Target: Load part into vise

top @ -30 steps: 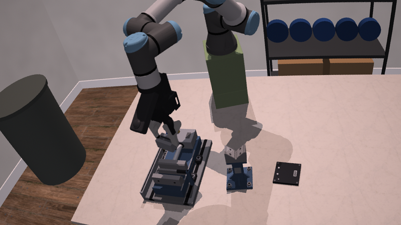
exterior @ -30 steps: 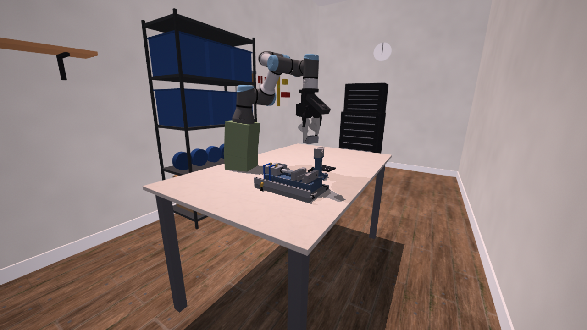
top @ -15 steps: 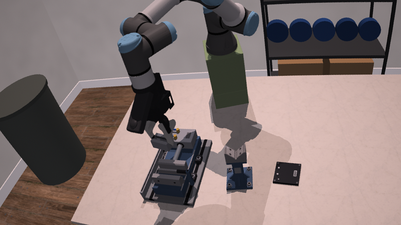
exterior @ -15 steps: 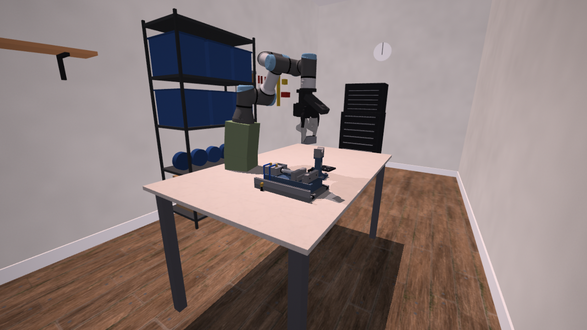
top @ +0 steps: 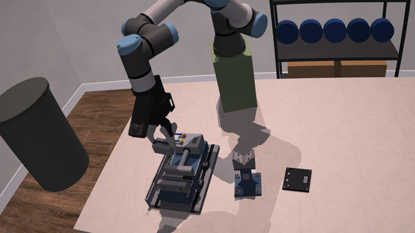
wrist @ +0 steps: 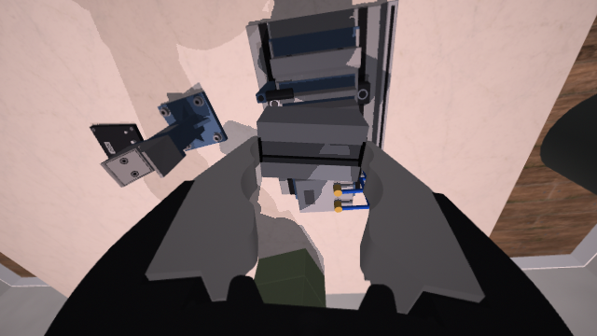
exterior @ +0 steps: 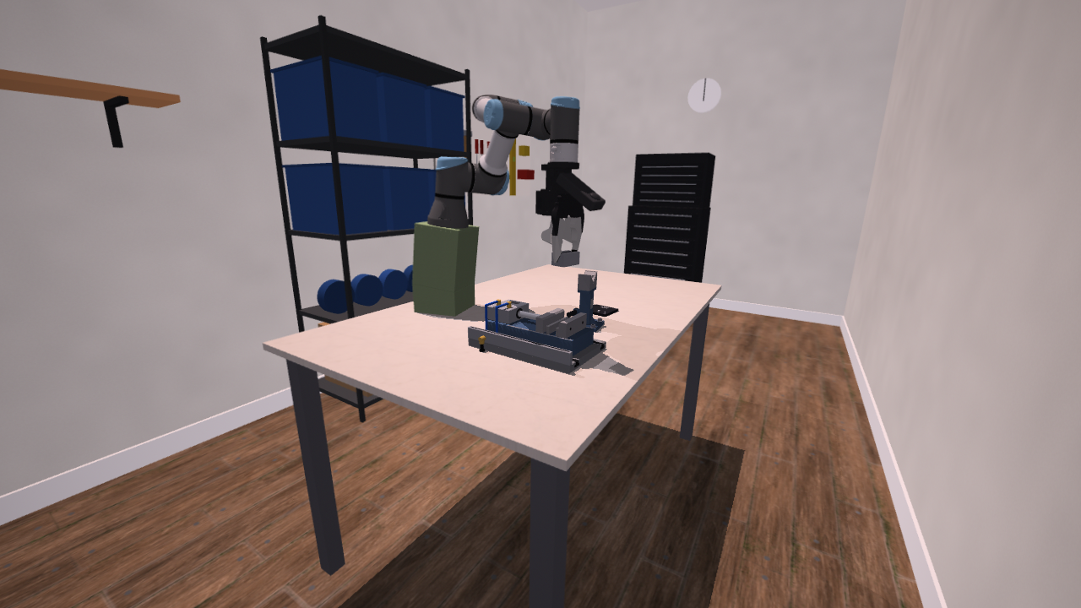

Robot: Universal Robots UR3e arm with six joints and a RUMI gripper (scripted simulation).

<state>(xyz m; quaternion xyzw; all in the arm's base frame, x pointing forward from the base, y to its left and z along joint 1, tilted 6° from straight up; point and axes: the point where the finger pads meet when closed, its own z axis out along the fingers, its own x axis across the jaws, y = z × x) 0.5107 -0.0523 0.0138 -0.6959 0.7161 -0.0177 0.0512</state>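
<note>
My gripper (top: 163, 145) (exterior: 565, 252) (wrist: 310, 141) is shut on the part, a grey block (exterior: 565, 259) (wrist: 312, 132), one finger at each end. Its milled slot runs lengthwise and faces up toward the wrist camera. The part hangs level above the vise's air-cylinder side, clear of the vise. The vise (top: 177, 195) (wrist: 317, 42) stands open. Its fixed jaw (top: 173, 185) (exterior: 572, 325) is at the table's front side; the moving jaw (top: 174, 169) (exterior: 549, 321) sits on the rod. The black work stop (top: 187, 176) (wrist: 281, 94) lies between the jaws. The low bars are partly hidden.
The V-block (top: 244, 162) (exterior: 586, 282) (wrist: 128, 168) stands on a blue post to the right of the vise in the top view. The black infeed plate (top: 296, 178) (exterior: 605, 310) lies farther right, without a part. Blue hoses with brass fittings (wrist: 338, 191) rise at the cylinder.
</note>
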